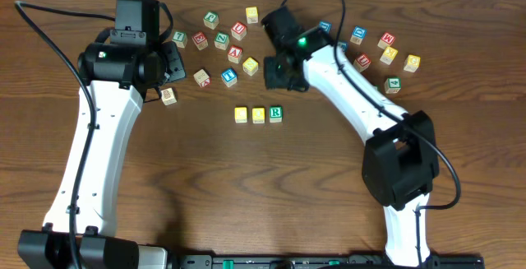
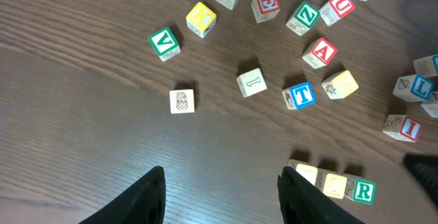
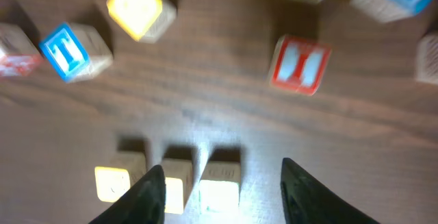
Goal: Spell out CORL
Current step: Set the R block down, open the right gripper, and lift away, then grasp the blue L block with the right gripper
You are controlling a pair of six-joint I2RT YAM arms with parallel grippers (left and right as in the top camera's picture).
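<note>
Three cubes stand in a row at mid-table: two yellow-topped cubes (image 1: 241,114) (image 1: 258,114) and the green "R" cube (image 1: 276,113) at the right end. My right gripper (image 1: 274,76) hovers just behind the row, open. In the right wrist view its fingers (image 3: 147,196) stand apart on either side of the R cube (image 3: 219,186), which is washed out by glare, and do not touch it. The blue "L" cube (image 2: 416,87) lies among loose cubes beyond the row. My left gripper (image 1: 174,63) is open and empty (image 2: 222,196), to the left of the row (image 2: 335,185).
Loose letter cubes lie across the back: a blue "T" (image 1: 228,76), a red "A" (image 1: 235,53), a yellow cube (image 1: 251,66), a pineapple cube (image 1: 168,96), and a cluster at the right (image 1: 388,55). A red cube (image 3: 299,63) lies close behind my right fingers.
</note>
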